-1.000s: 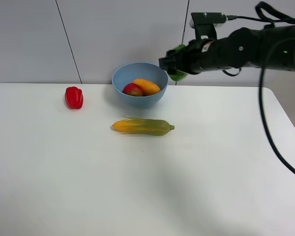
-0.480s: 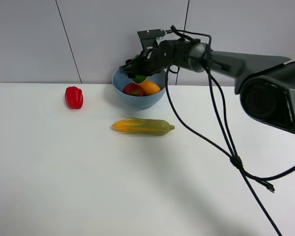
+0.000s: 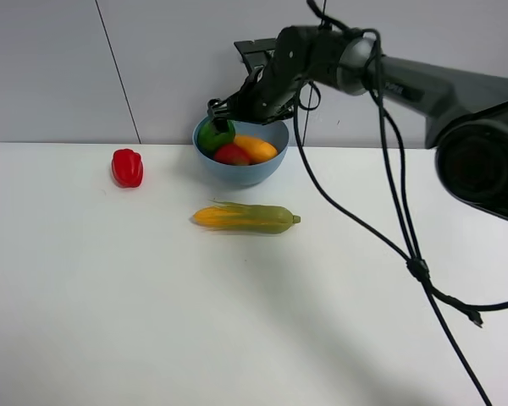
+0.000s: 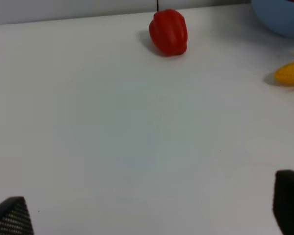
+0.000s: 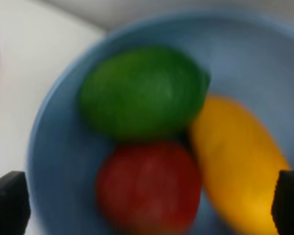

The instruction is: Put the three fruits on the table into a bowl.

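Observation:
The light-blue bowl (image 3: 252,175) stands at the back of the white table (image 3: 152,296). In it lie the dark-green lime (image 3: 215,135), the red-yellow pomegranate (image 3: 231,154) and the orange mango (image 3: 256,148). My right gripper (image 3: 215,111) hovers just above the lime, open and empty. The right wrist view looks down into the bowl (image 5: 264,63) at the lime (image 5: 142,93), pomegranate (image 5: 147,188) and mango (image 5: 235,161), with the gripper (image 5: 149,203) spread wide. My left gripper (image 4: 152,210) is open and empty, high over the bare table (image 4: 112,122).
A red bell pepper (image 3: 128,167) lies left of the bowl and a yellow-green corn cob (image 3: 245,218) in front of it. The left wrist view shows the pepper (image 4: 168,32), the corn's tip (image 4: 290,73) and the bowl's edge (image 4: 279,17). A black cable (image 3: 406,254) hangs from the right arm.
My right gripper carried the lime from the right to over the bowl and let it go. The lime now rests in the bowl's left side.

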`<action>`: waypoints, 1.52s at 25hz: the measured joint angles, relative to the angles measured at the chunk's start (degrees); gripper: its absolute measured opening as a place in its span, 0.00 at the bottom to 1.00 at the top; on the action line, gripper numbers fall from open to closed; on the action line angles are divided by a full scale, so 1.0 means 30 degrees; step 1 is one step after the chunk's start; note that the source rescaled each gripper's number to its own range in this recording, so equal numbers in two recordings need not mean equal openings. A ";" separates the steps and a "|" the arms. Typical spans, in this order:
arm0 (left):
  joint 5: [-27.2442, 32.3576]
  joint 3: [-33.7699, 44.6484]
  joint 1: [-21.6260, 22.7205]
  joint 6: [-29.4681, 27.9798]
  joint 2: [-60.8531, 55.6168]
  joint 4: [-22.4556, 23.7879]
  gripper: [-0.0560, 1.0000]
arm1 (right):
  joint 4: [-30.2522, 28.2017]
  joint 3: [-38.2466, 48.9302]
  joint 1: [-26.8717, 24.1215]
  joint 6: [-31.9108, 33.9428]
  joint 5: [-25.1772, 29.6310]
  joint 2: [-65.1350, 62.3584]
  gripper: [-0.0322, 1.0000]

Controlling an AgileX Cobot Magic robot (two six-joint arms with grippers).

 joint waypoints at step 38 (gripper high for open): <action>0.0000 0.0000 0.0000 -0.0016 0.0000 0.0000 1.00 | -0.2707 1.9327 -1.0877 0.0454 0.8135 -3.1056 0.99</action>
